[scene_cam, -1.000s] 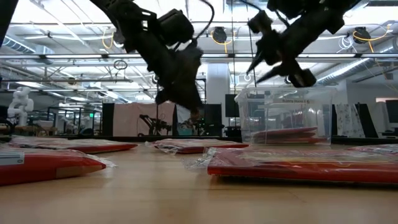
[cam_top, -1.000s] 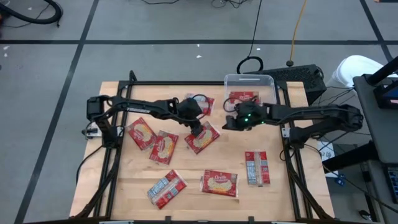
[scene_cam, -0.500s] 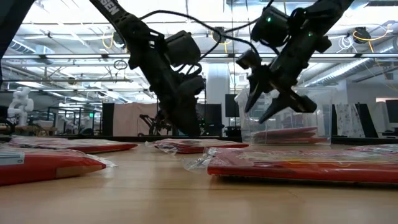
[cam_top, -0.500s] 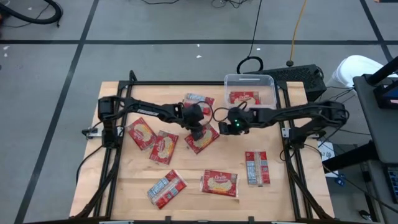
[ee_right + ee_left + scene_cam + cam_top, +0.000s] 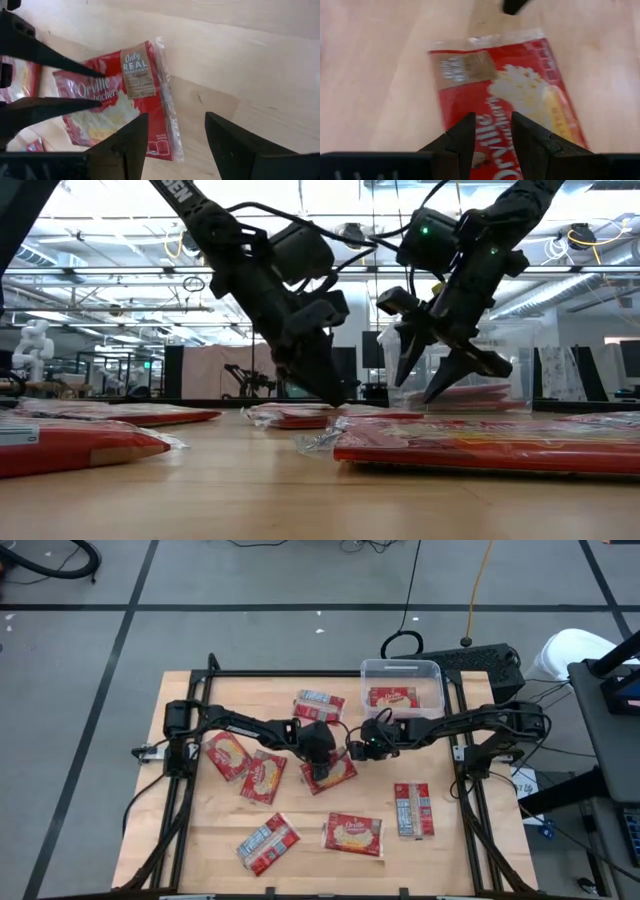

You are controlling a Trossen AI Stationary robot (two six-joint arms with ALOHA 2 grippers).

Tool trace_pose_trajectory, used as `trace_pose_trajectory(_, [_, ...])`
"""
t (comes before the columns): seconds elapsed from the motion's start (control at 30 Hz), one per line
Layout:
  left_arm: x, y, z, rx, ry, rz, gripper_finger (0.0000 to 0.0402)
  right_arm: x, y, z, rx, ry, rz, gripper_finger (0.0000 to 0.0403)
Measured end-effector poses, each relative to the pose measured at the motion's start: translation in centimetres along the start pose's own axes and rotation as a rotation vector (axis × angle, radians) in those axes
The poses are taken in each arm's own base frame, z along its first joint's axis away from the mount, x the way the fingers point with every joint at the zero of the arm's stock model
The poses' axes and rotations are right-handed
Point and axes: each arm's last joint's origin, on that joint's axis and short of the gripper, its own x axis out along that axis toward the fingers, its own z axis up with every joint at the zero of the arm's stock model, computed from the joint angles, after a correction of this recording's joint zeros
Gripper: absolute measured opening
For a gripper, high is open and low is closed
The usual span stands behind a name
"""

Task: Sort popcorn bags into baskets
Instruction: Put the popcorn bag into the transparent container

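My left gripper (image 5: 490, 137) has its fingers parted a little, tips down over the popcorn bag (image 5: 328, 772) at frame centre in the high view; nothing pinched yet. My right gripper (image 5: 175, 135) stands open, just right of that bag. I judge it light, flat, floppy, with slick film, so I'd take it by a short edge. It's red with cream popcorn art. The clear basket (image 5: 365, 668), upper right of centre, holds at least two bags.
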Motion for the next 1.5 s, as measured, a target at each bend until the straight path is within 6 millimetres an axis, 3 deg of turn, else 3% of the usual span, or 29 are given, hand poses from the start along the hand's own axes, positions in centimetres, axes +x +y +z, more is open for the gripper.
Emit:
trace_pose_trajectory(0.17, [-0.4, -0.9, 0.3, 0.040, -0.015, -0.017, 0.0129, 0.0, 0.0, -0.1, -0.046, 0.023, 0.007, 0.0188])
trace_pose_trajectory(0.3, [-3.6, -1.3, 1.3, 0.018, -0.033, 0.039, 0.0129, 0.1, 0.0, -0.2, -0.046, 0.052, 0.024, 0.0188])
trace_pose_trajectory(0.47, [-6.2, -1.2, 0.6, 0.006, 0.091, 0.067, 0.0126, 0.9, -1.5, -0.8, 0.014, 0.060, 0.078, 0.0188])
trace_pose_trajectory(0.67, [-4.8, -0.9, -2.5, 0.048, 0.227, 0.010, 0.0086, 1.6, -3.4, -1.3, 0.057, 0.068, 0.148, 0.0199])
trace_pose_trajectory(1.03, [-2.6, -0.3, -4.8, 0.106, 0.108, -0.034, 0.0021, 1.7, -3.1, -2.0, 0.123, 0.083, 0.202, 0.0258])
trace_pose_trajectory(1.33, [-2.0, -0.2, -4.4, 0.168, 0.043, -0.038, 0.0015, 1.6, -2.4, -2.3, 0.114, 0.054, 0.263, 0.0241])
trace_pose_trajectory(1.5, [-2.0, -0.2, -4.3, 0.214, 0.033, -0.038, 0.0020, 1.5, -2.1, -2.0, 0.089, 0.005, 0.297, 0.0203])
